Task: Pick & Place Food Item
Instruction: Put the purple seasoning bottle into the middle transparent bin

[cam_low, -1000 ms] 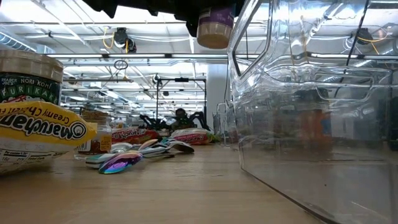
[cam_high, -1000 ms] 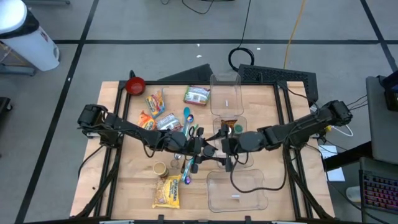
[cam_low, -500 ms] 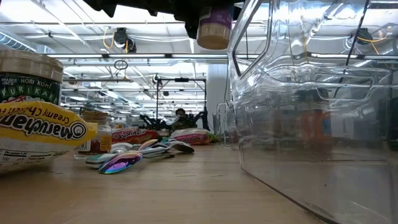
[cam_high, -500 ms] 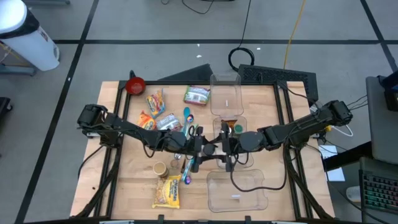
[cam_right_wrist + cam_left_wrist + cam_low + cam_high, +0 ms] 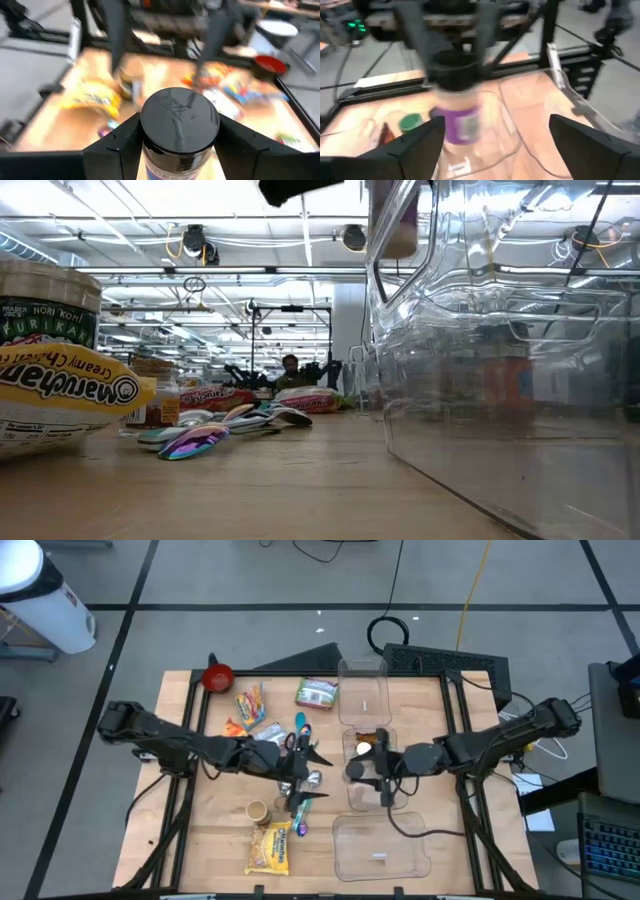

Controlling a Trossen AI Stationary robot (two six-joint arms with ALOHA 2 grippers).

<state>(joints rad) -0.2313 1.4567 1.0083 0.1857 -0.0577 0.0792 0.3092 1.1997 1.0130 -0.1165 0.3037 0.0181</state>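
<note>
Ramen packet [image 5: 270,848], yellow, lies at the near edge of the wooden table [image 5: 420,705], left of the nearest clear container [image 5: 381,846] and just in front of a small furikake jar [image 5: 258,811] when seen from above. Farther in, snack packets [image 5: 248,715] and a red bowl [image 5: 217,676] sit toward the far left corner, with a green-labelled pouch [image 5: 316,693] left of the far clear container [image 5: 363,690]. Left gripper [image 5: 308,768] hangs over the scattered spoons [image 5: 302,726], left of the middle clear container [image 5: 372,775], its fingers [image 5: 395,150] spread wide and holding nothing. Right gripper [image 5: 362,768] is over the middle clear container's left part, its jaws closed on the black lid of a purple-labelled jar [image 5: 179,127]; the jar is up off the table, above that container. From table height the jar [image 5: 397,225] shows high up behind the near container's clear wall
</note>
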